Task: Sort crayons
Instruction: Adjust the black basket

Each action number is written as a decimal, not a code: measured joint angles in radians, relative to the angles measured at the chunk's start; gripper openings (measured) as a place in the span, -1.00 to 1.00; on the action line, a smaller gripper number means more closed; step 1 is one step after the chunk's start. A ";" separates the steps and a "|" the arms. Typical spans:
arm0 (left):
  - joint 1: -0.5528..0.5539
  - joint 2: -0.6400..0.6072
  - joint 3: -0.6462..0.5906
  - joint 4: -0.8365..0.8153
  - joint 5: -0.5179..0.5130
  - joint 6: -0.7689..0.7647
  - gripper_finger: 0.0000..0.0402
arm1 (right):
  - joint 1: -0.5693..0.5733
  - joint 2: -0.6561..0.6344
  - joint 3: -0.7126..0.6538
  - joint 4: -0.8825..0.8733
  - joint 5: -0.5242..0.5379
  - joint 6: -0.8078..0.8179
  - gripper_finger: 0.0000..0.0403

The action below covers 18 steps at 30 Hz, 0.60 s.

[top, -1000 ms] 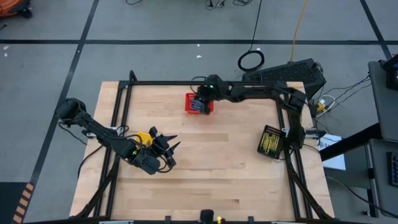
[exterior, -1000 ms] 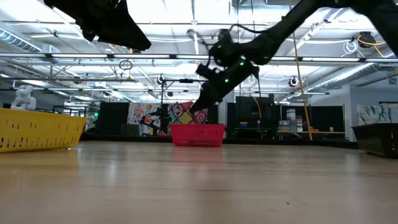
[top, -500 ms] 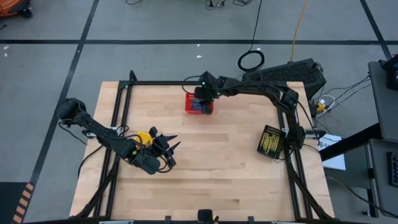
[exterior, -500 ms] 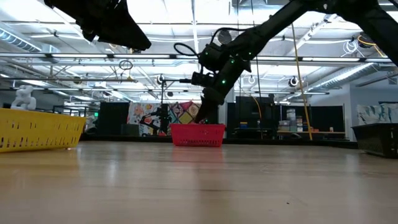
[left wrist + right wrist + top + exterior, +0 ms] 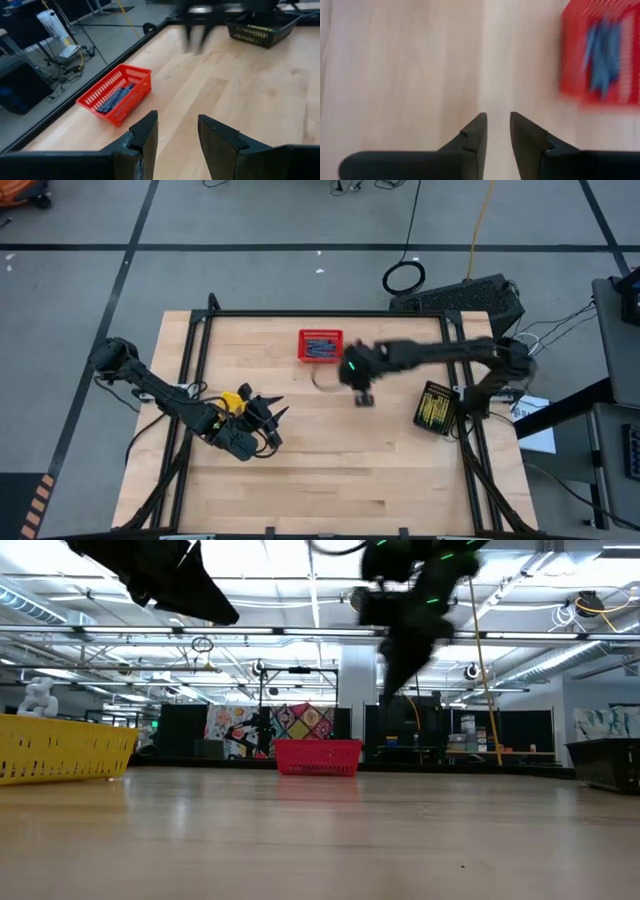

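Hovering above bare wood at centre frame in the high view, the right gripper [image 5: 364, 398] has its fingers parted by a narrow gap, with nothing between them. Blue crayons [image 5: 320, 346] lie in the red basket [image 5: 320, 333] at upper centre; yellow-green crayons [image 5: 436, 409] fill the black basket [image 5: 421, 397] at right. Lower left, the left gripper [image 5: 275, 408] hangs released and empty beside the yellow basket [image 5: 231, 400].

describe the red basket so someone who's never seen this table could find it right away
Start at the wooden table and look to its far edge, near the middle. The red basket sits there, a small mesh tub holding blue crayons. The yellow basket stands by the left arm and the black basket at the right edge holds yellow-green sticks; only this one is red.
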 joint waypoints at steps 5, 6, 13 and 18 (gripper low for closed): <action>0.007 0.000 0.000 -0.031 -0.026 0.001 -0.28 | 0.116 -0.240 -0.237 -0.125 0.169 0.303 -0.78; 0.011 0.000 0.000 -0.039 -0.031 0.001 -0.28 | 0.124 -0.293 -0.279 -0.165 0.170 0.387 -0.80; 0.048 0.008 0.000 -0.041 -0.034 0.008 -0.28 | 0.125 -0.576 -0.475 -0.361 0.082 0.888 -0.57; 0.058 0.017 0.000 -0.040 -0.035 0.003 -0.28 | 0.125 -0.669 -0.537 -0.436 -0.011 1.058 -0.08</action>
